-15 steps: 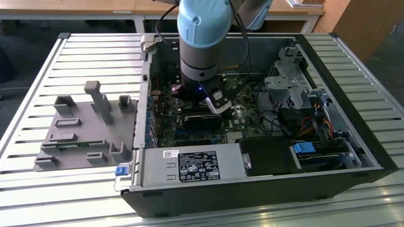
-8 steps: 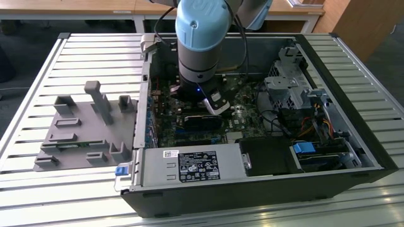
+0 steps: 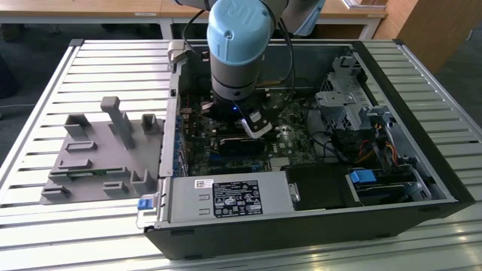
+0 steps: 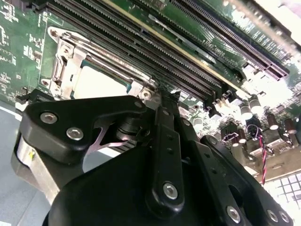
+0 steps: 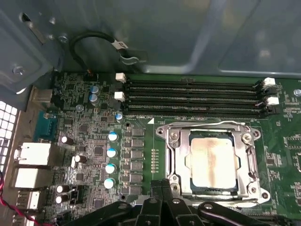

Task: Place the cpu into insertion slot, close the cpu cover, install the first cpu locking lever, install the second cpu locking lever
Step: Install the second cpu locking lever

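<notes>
The cpu point(image 5: 211, 160) lies in the insertion slot point(image 5: 190, 162), its pale silvery face showing through the window of the cpu cover point(image 5: 245, 155). The cover lies flat over it. A thin wire lever point(image 5: 202, 124) runs along the socket edge beside the memory slots. My gripper point(image 5: 162, 184) has its black fingers together with nothing between them. Its tips sit just off the socket's corner, low over the green board. In the second wrist view the gripper point(image 4: 162, 94) ends beside the cover point(image 4: 66, 59) and the cpu point(image 4: 96, 82). In the exterior view the gripper point(image 3: 252, 127) is inside the open computer case.
Long black memory slots point(image 5: 193, 99) lie past the socket, and capacitors point(image 5: 112, 153) stand beside it. In the exterior view, a power supply point(image 3: 226, 197), drive cage point(image 3: 342, 107) and cables point(image 3: 376, 149) crowd the case. A grey fixture point(image 3: 98, 152) sits on the slatted table at the exterior view's left.
</notes>
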`<state>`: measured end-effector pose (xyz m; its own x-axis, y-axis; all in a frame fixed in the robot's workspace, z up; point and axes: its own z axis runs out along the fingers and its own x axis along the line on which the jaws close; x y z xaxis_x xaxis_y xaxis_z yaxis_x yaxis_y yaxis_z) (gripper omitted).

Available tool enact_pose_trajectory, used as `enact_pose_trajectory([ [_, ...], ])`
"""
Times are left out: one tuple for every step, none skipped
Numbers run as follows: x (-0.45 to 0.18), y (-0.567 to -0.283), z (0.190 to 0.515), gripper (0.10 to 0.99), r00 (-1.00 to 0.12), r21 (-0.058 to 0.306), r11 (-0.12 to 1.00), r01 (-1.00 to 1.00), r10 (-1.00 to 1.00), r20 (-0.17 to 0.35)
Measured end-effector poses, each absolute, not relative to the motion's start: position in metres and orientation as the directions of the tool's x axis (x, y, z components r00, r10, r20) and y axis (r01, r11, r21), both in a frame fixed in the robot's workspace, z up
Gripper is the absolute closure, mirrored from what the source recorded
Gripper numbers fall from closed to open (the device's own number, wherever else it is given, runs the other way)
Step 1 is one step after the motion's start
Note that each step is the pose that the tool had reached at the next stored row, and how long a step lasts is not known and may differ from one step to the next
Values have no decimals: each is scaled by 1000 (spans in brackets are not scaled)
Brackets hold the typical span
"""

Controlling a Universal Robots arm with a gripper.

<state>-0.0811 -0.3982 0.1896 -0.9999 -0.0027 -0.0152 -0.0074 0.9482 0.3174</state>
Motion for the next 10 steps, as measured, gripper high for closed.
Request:
enact_pose_trajectory([
  [-81,-398,189,980,-1000,318,948,-8,-3,-16],
  [-81,-398,189,980,-1000,318,948,-7,-3,-15],
  [-81,-398,189,980,-1000,317,948,-7,-3,-15],
  [-81,-398,189,980,-1000,317,948,-7,-3,-15],
  [-82,-398,189,980,-1000,318,948,-7,-3,-15],
  [-82,-398,190,980,-1000,317,948,-7,-3,-15],
  [-82,-398,191,980,-1000,317,948,-7,-3,-15],
  [-82,-398,194,980,-1000,318,948,-7,-3,-15],
  [-82,-398,197,980,-1000,318,948,-7,-3,-15],
  [-82,-398,199,980,-1000,318,948,-7,-3,-15],
])
